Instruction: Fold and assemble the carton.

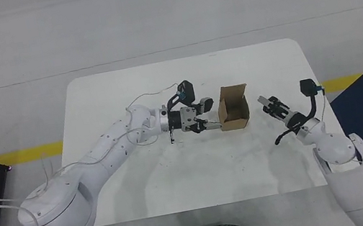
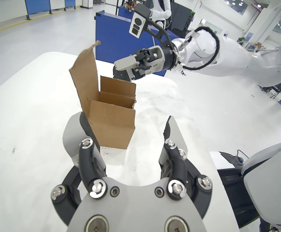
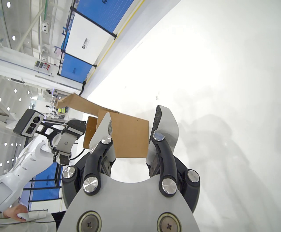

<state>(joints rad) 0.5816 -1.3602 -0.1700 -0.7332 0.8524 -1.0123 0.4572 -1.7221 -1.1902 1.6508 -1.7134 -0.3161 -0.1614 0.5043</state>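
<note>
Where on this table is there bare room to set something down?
Bare table along the near edge in front of the carton, and along the far edge behind it. Crowded in the middle: the left hand close beside the carton, the right hand off its other side.

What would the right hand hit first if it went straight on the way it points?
Likely the carton: its side wall stands straight ahead of the right hand, framed by its open fingers, across a gap of bare table.
</note>
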